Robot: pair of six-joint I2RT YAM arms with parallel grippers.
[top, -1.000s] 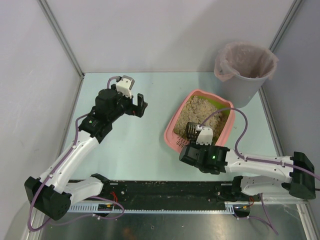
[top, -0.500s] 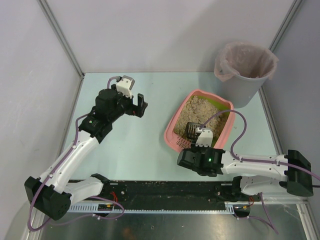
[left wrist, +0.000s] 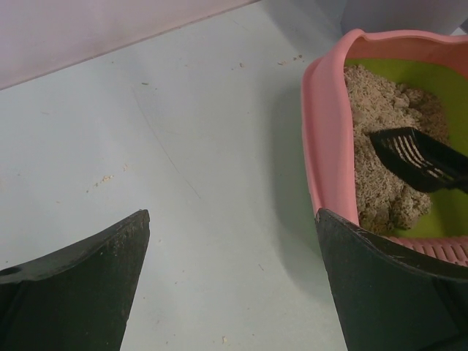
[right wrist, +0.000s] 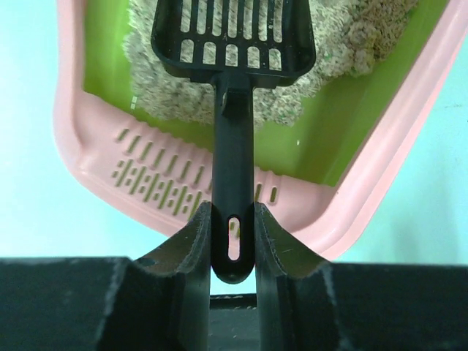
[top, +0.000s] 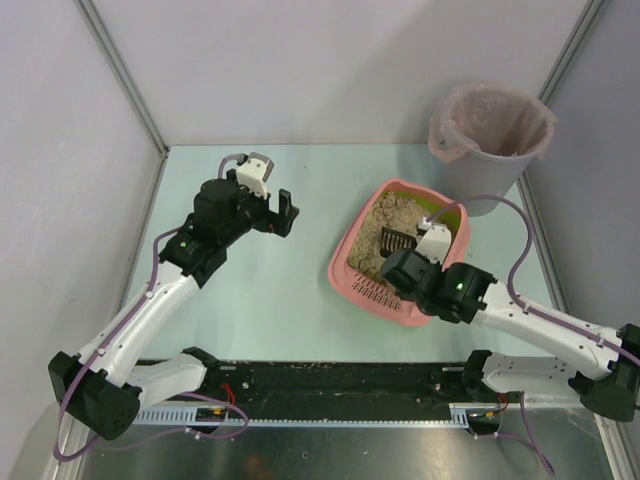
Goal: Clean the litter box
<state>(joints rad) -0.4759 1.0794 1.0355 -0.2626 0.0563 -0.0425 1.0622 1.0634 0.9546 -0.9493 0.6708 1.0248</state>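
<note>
The pink litter box [top: 343, 262] lies right of the table's middle, with beige litter [top: 385, 215] heaped at its far end over a yellow-green lining. My right gripper [top: 404, 262] is shut on the handle of the black slotted scoop [top: 397, 240]. In the right wrist view the scoop [right wrist: 234, 36] hangs over the litter, its handle pinched in the gripper [right wrist: 234, 219] above the slotted pink rim [right wrist: 157, 183]. My left gripper [top: 283, 212] hovers open left of the box. In its own view the left gripper [left wrist: 232, 216] holds nothing, with the box wall [left wrist: 325, 131] and the scoop [left wrist: 417, 157] to its right.
A grey bucket [top: 490, 140] lined with a pinkish bag stands at the back right, just behind the box. A few litter crumbs [left wrist: 106, 178] lie on the pale table left of the box. Grey walls close the table on three sides.
My right gripper has shut on the scoop handle, and its wrist has moved right and further over the box, carrying the scoop head toward the middle. The left gripper shifted slightly right.
</note>
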